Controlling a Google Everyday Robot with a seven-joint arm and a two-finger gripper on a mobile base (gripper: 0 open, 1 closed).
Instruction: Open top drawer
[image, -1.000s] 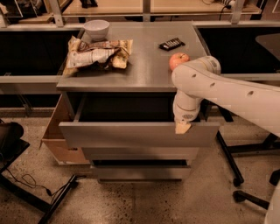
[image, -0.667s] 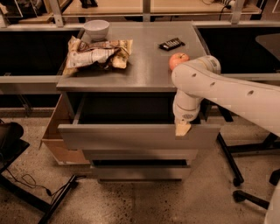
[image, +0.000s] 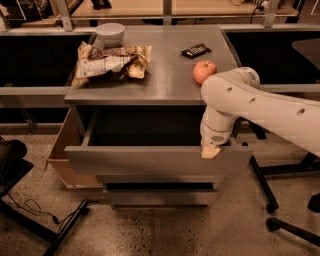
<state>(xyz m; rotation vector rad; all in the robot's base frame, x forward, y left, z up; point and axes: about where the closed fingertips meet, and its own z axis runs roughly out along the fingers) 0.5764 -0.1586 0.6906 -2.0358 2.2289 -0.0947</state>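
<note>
The top drawer (image: 150, 160) is now pulled slightly nearer, judged nearly open; the tool (image: 210, 151) is set on its front edge, right end; its grip cannot be told.

Dim warm light, shadowed top drawer (image: 150, 161), jaws at its front

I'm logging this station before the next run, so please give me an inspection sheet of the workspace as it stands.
Surface: grey cabinet top, partly occupied.
Job's things: top drawer pulled out, interior dark, contents not visible.
Clutter: bowl, crumpled snack bags, apple and small black object on the cabinet top.
Grippers: gripper at the drawer front's upper edge, towards its right end.
Cables: black cable on the floor at left.
Surroundings: cardboard box beside the cabinet; wheeled chair base at right.
</note>
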